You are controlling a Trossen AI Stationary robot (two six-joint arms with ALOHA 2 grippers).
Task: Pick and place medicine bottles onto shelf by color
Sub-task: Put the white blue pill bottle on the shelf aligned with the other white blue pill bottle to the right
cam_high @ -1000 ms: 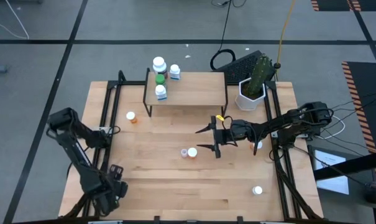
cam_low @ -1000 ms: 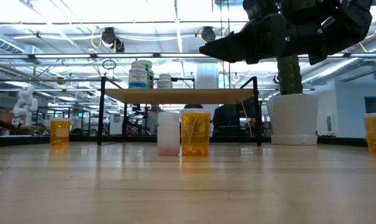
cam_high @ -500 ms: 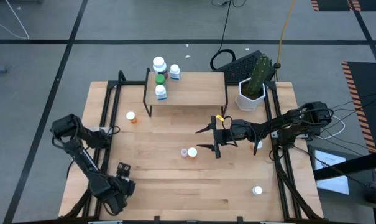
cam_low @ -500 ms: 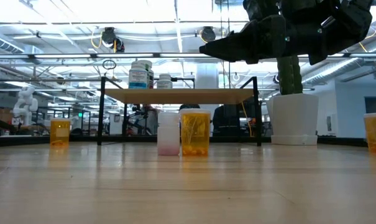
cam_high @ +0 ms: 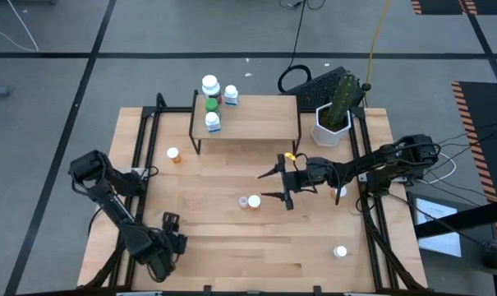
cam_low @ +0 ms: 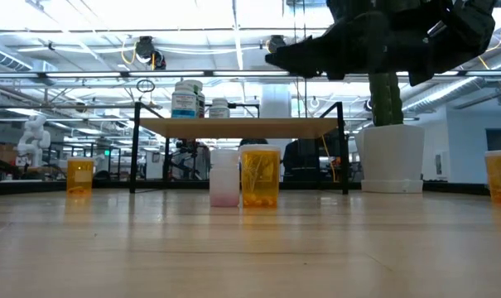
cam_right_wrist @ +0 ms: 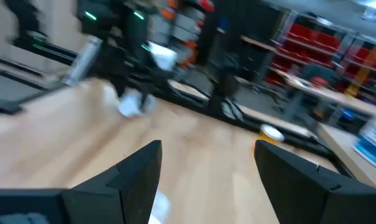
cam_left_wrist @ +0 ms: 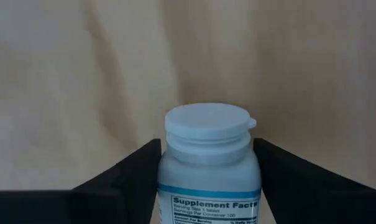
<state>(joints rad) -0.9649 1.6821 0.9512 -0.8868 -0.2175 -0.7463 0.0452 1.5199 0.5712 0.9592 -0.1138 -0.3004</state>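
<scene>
A white-capped bottle (cam_left_wrist: 207, 163), its base cut off, sat between the left hand's (cam_left_wrist: 206, 186) fingers; grip unclear. The right hand (cam_high: 274, 184) hovered wide above bare worktop (cam_high: 232, 238).

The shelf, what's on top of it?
Four medicine bottles crowd the left end of the shelf: a big white-capped one, a green-capped one, and two small white ones. The rest is bare wood. Their labels can't be read from above.

The worktop (cam_high: 232, 238) is pale wood with a smooth, faintly satin finish, and the shelf (cam_high: 256, 115) is light wood on thin black metal legs. The white bottle (cam_left_wrist: 209, 168) looks like matt plastic with a smooth cap and a printed paper label. The left end effector (cam_left_wrist: 209, 186) has matt black fingers (cam_left_wrist: 132, 180).
</scene>
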